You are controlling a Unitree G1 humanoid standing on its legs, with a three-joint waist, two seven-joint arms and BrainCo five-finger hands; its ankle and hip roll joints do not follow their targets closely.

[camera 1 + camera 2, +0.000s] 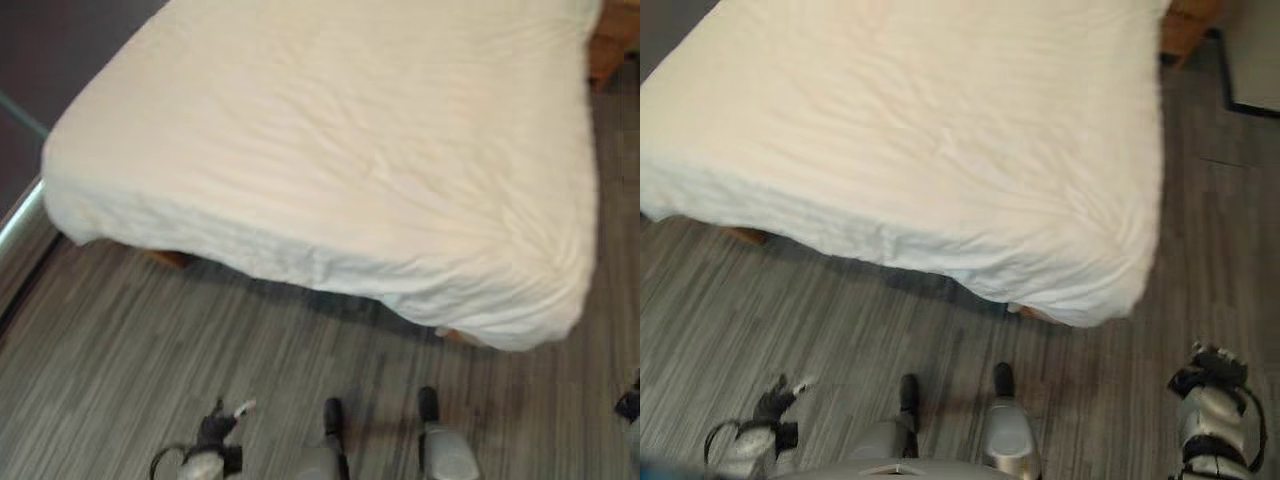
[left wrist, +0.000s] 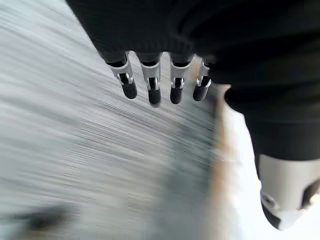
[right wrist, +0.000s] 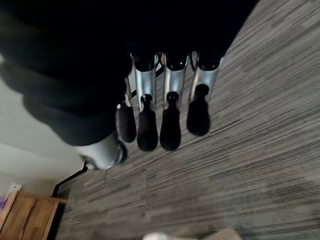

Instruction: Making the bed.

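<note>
A cream sheet (image 1: 340, 150) lies spread over the bed (image 1: 1185, 25), draping its near edge, as the left hand (image 2: 150, 80) and right hand (image 3: 165, 115) (fingers relaxed, empty) move quickly over the grey floor (image 1: 120, 340).

Sheet (image 1: 340, 150) over bed, floor (image 1: 150, 340) in front

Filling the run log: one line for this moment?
bed sheet: spread over bed, wrinkled, untouched | left hand: open, above floor | right hand: starting to open, above floor | floor: grey carpet
</note>
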